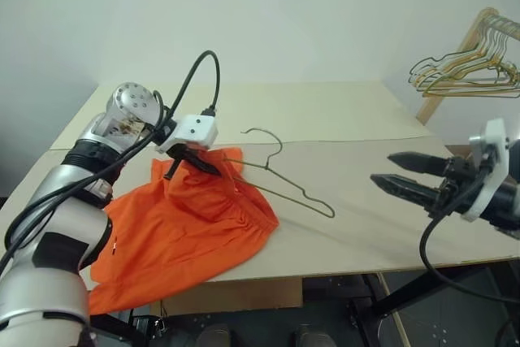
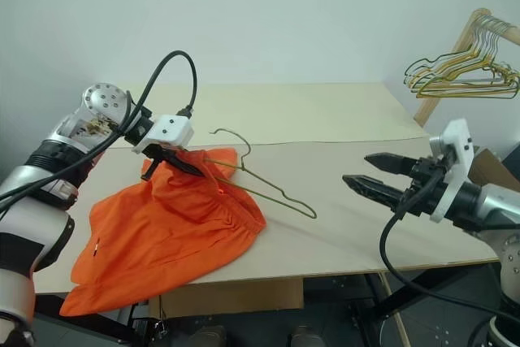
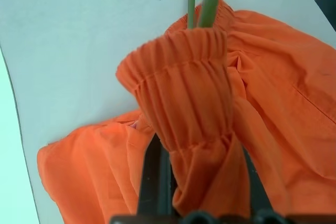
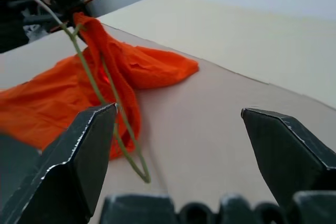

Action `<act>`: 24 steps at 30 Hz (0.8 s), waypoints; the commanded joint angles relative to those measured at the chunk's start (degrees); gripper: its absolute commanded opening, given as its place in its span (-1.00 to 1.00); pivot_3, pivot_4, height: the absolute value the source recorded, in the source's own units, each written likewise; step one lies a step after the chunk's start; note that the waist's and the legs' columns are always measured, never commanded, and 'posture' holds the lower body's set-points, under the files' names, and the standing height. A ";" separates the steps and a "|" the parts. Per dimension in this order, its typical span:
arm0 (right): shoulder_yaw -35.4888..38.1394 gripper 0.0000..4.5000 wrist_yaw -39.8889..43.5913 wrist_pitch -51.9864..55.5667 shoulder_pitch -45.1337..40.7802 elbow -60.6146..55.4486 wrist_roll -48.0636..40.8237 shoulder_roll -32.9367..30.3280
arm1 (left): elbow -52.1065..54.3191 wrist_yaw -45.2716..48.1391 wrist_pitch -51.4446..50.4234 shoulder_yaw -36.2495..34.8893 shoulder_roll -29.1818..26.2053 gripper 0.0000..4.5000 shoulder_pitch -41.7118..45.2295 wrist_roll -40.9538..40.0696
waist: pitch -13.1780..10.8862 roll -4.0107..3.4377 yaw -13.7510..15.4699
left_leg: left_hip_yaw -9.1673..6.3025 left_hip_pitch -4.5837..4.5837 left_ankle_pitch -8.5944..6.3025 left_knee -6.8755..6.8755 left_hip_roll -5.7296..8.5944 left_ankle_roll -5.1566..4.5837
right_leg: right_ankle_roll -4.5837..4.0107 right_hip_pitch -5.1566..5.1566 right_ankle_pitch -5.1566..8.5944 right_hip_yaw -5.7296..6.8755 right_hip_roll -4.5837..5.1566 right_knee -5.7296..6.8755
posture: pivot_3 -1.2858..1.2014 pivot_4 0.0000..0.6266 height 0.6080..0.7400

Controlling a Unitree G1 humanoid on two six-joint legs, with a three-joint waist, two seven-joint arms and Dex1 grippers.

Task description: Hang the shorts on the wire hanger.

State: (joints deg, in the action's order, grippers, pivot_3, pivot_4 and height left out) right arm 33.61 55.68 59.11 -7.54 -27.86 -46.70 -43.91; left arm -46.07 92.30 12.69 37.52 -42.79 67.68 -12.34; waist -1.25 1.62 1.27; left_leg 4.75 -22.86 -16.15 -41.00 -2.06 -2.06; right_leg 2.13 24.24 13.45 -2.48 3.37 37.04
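The bright orange shorts lie on the table's left half, their lower part draping over the front edge. My left gripper is shut on the gathered waistband, lifting it off the table. The thin olive wire hanger pokes out of the raised waistband, one shoulder inside the fabric and the other end resting on the table; its hook curves up behind. My right gripper hovers open and level over the table's right side, well apart from the hanger, with nothing between its fingers.
The beige table stretches back to a white wall. At the far right, a wooden rack holds a bunch of gold and green wire hangers. A cable loops above my left wrist.
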 commanded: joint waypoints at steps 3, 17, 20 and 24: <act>-8.46 0.97 1.99 -1.92 6.89 -10.78 -1.68 -3.84 | -2.72 0.20 -1.50 -5.38 1.98 -1.00 3.18 1.41 | 0.00 0.00 -0.46 | -0.02 -0.01 0.00 0.01 0.00 0.00 | 0.01 0.02 0.00 0.00 0.00 0.00 | 0.04 -1.00 1.00; -38.04 0.97 -20.81 -1.33 -4.53 6.87 11.80 19.42 | -6.35 0.20 -5.35 -11.35 5.33 -1.00 6.39 4.22 | 0.02 0.11 -1.98 | -0.06 -0.07 0.00 0.01 0.03 0.00 | 0.02 0.10 0.01 -0.04 -0.02 0.03 | 0.05 -1.00 1.00; -39.55 0.97 -23.10 -1.98 -5.52 10.41 12.89 23.09 | -6.43 0.20 -5.36 -11.59 5.34 -1.00 6.50 4.48 | 0.02 0.11 -1.79 | -0.07 -0.13 0.00 0.00 0.05 0.00 | 0.05 0.10 0.02 -0.02 0.01 0.01 | 0.05 -1.00 1.00; -38.91 0.97 -25.71 -3.78 -6.63 15.89 14.10 27.52 | -6.85 0.20 -5.26 -11.89 5.45 -1.00 6.75 4.86 | 0.02 0.11 -1.88 | -0.07 -0.11 0.00 -0.02 0.07 -0.01 | 0.06 0.09 0.02 -0.03 0.04 0.03 | 0.05 -1.00 1.00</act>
State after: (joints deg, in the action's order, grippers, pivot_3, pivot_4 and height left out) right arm -6.72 30.70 57.20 -12.93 -12.54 -32.65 -17.12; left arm -52.89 92.31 7.27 27.50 -37.01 71.90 -7.13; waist -1.23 1.73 -0.60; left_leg 4.68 -22.97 -16.15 -41.01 -1.99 -2.07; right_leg 2.19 24.33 13.47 -2.50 3.41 37.06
